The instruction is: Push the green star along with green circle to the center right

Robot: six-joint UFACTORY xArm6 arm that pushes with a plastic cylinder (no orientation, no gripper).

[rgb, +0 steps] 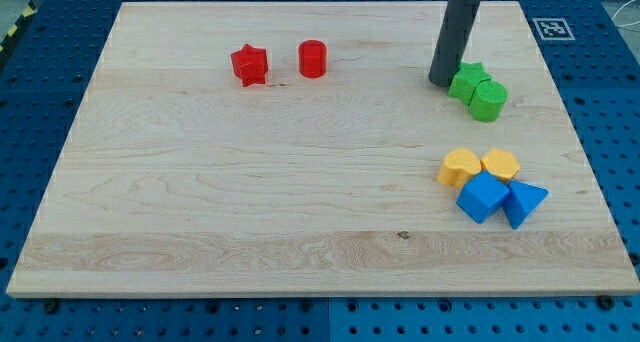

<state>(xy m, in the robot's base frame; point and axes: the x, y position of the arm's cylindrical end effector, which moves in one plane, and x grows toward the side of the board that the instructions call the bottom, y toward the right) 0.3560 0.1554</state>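
The green star (467, 80) lies at the board's upper right, touching the green circle (489, 99), which sits just below and to its right. My tip (441, 82) is on the board right at the star's left side, touching or nearly touching it. The dark rod rises from there to the view's top edge.
A red star (249, 65) and a red circle (313, 58) lie at the upper middle left. Two yellow blocks (460, 168) (500, 165) and two blue blocks (483, 197) (523, 201) cluster at the right, below the green pair. The wooden board (250, 202) ends near the right.
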